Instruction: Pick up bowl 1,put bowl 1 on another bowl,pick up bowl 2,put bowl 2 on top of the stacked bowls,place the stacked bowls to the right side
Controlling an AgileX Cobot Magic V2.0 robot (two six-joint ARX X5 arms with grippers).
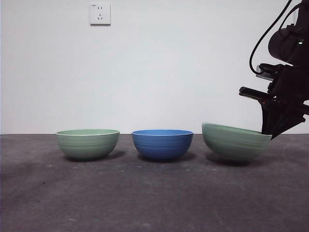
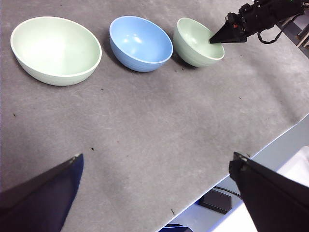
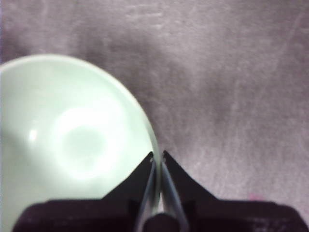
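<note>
A pale green bowl [image 1: 235, 141] sits in the black right gripper [image 1: 271, 134]; beside it, a ridged blue bowl [image 1: 162, 143], then another green bowl [image 1: 87, 143], on the dark grey surface [image 1: 145, 193].

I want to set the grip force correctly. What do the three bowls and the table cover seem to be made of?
The held green bowl, clamped at its rim by the right hand, the blue bowl and the other green bowl look like smooth plastic or glazed ceramic: soft glare inside, faint ridges outside. I cannot tell which. The table cover looks like dark matte felt or fabric, speckled with lint.

No lettering, brand or number can be read anywhere, neither on the bowls nor on the wall.
</note>
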